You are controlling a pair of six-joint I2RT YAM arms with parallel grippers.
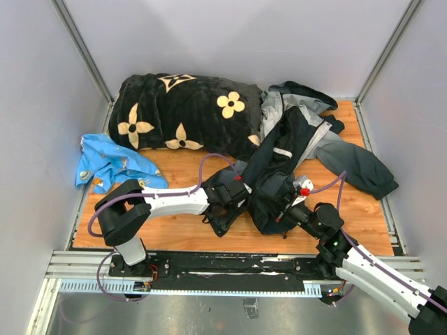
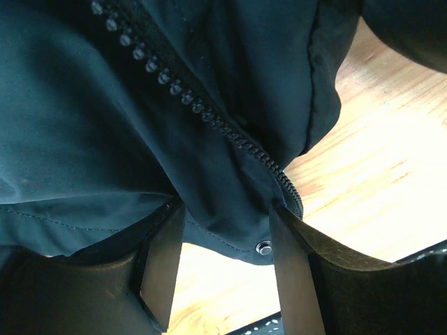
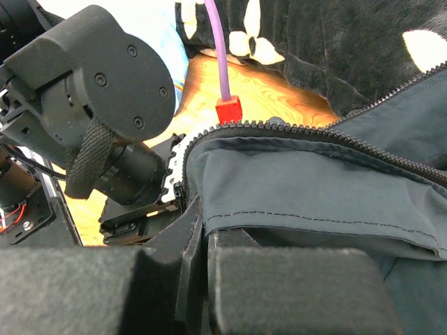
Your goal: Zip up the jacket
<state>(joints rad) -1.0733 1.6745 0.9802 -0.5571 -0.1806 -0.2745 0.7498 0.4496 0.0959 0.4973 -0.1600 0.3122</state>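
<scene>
The jacket (image 1: pixel 279 157), dark with grey parts and a pale stripe, lies crumpled on the wooden table, right of centre. My left gripper (image 1: pixel 222 199) is at its lower left edge. In the left wrist view the left gripper (image 2: pixel 225 209) is open, with the dark hem, a metal snap (image 2: pixel 264 247) and the zipper teeth (image 2: pixel 188 101) between and above its fingers (image 2: pixel 164 258). My right gripper (image 1: pixel 286 207) is at the jacket's lower front. In the right wrist view the right gripper (image 3: pixel 206 230) is shut on the jacket's front edge (image 3: pixel 307 188), just under a zipper row (image 3: pixel 293 129).
A black plush blanket (image 1: pixel 188 112) with cream flowers lies at the back. A small blue cloth (image 1: pixel 112 164) lies at the left. The left arm's wrist (image 3: pixel 98 84) is close to the right gripper. Grey walls surround the table; a metal rail (image 1: pixel 230 269) runs along the near edge.
</scene>
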